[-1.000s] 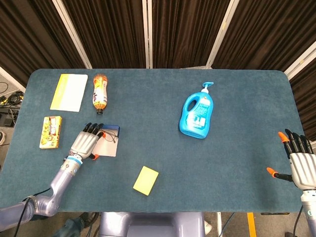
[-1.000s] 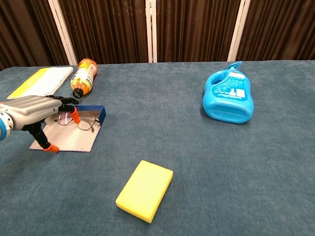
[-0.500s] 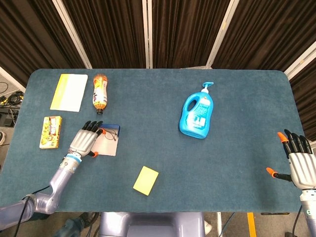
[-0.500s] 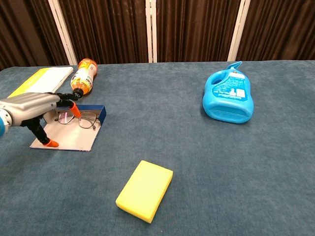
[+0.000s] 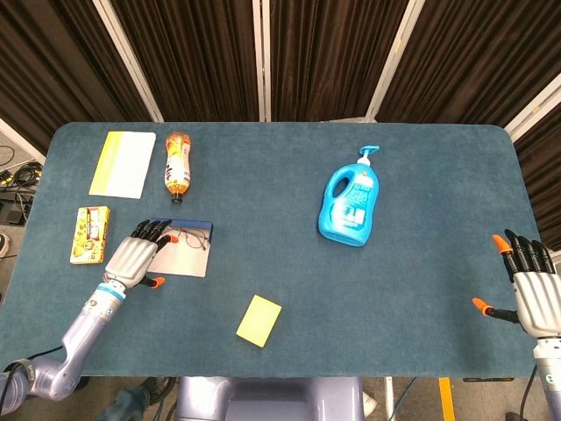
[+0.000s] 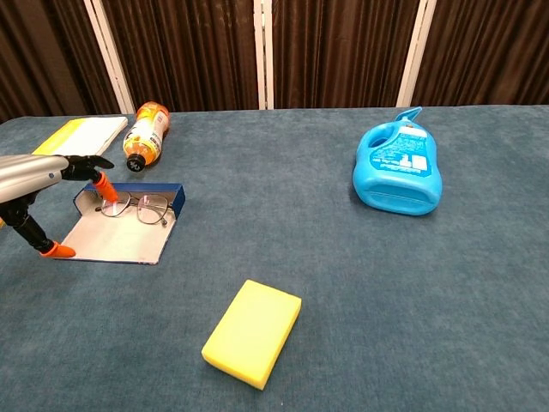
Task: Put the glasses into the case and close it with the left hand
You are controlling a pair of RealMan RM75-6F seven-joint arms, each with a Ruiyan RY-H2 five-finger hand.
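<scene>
Blue table; left hand now farther from glasses.

Your left hand runs off the chest view's 9 o'clock edge — fingers and silver back show; your right hand is clipped at the head view's 4 o'clock edge.

Head view looks steeply down on the whole table; chest view, lower and nearer, shares its middle.
</scene>
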